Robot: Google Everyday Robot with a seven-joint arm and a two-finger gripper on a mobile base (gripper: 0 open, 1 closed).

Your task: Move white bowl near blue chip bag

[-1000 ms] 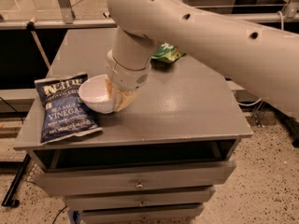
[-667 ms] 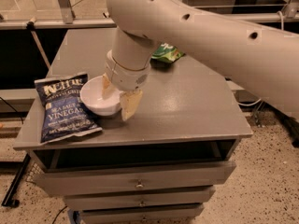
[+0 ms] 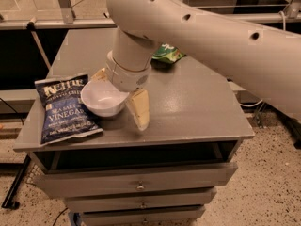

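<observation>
On the left front of a grey table (image 3: 197, 107) the blue chip bag (image 3: 66, 108) lies flat, white lettering up. Just right of it sits the white bowl (image 3: 102, 99), upright and empty, its left rim at the bag's right edge, touching or slightly overlapping it. I judge the goal as good as met. My gripper (image 3: 120, 98) hangs low over the bowl's right side, at the end of a thick cream arm that enters from the upper right. My 2 fingers (image 3: 139, 109) are spread wide and hold nothing. One points down just right of the bowl, close to its wall, and the tip of the other shows behind the bowl's far-left rim. The step in hand looks like letting go and clearing out. I should rise straight up, fingers kept apart, so that neither one clips the rim and drags the bowl away from the bag. Further right and back, a green chip bag (image 3: 167, 53) lies partly hidden behind my arm, well apart from the bowl. The table has an open shelf and drawers (image 3: 141, 185) below its top. Behind it runs a pale metal rail (image 3: 56, 23), and at the lower right the floor (image 3: 273, 173) is speckled.
</observation>
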